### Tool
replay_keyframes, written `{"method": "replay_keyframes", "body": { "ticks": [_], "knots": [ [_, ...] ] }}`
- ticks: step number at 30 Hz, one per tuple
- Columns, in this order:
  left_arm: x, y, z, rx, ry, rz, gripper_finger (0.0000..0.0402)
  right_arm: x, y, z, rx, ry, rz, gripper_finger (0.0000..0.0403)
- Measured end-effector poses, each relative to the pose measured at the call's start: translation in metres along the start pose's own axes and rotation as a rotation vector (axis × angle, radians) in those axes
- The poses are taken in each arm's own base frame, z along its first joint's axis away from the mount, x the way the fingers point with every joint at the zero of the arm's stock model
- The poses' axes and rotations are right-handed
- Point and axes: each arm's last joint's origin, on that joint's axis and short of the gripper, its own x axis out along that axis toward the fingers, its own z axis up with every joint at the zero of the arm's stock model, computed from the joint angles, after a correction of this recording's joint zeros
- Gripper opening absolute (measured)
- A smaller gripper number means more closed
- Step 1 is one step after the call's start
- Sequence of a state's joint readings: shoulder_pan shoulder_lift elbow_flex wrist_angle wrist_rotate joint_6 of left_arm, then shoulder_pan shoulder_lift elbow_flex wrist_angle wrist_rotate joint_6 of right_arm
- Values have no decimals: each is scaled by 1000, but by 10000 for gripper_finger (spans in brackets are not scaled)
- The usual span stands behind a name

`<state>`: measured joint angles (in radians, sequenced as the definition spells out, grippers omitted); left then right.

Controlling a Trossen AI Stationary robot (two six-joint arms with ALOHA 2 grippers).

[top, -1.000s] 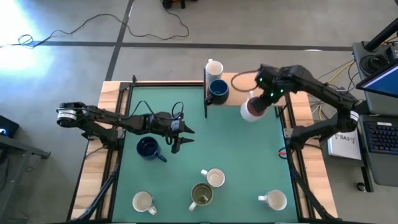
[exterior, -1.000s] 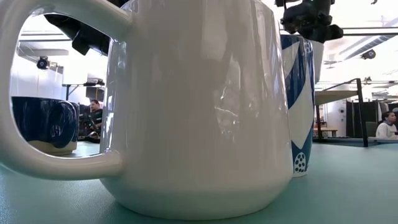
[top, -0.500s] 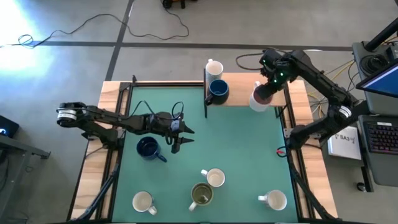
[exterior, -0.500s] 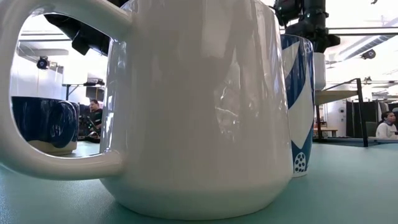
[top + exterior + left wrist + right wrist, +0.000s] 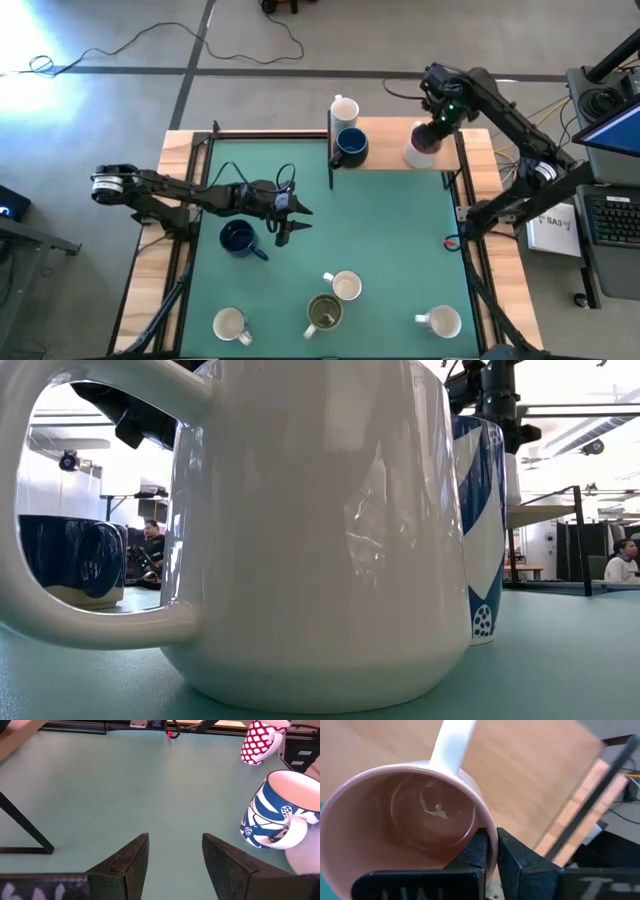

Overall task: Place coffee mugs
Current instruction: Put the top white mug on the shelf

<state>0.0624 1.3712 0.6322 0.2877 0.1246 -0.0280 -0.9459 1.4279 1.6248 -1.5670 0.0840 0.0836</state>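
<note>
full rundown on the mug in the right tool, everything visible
The mug is glossy, ceramic-looking, with a white handle and a reddish-pink inside that looks empty. The right tool is shut on its rim, one finger inside and one outside. From above, the mug hangs over the wooden shelf at the table's far right, apart from the two mugs at the shelf's left end. Whether its base touches the shelf cannot be told.

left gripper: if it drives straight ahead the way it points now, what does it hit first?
Probably nothing close: the open left gripper faces bare green mat. The blue-and-white mug sits off to one side; depth is unclear.
</note>
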Motion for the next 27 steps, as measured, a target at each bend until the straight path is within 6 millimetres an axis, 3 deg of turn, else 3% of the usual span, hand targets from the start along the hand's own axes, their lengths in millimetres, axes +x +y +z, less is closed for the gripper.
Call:
{"method": "replay_keyframes", "body": {
  "ticks": [27],
  "knots": [
    [0,0,-2,18,11,0,168,-2,-6,11,87,-80,-65,20]
  ]
}}
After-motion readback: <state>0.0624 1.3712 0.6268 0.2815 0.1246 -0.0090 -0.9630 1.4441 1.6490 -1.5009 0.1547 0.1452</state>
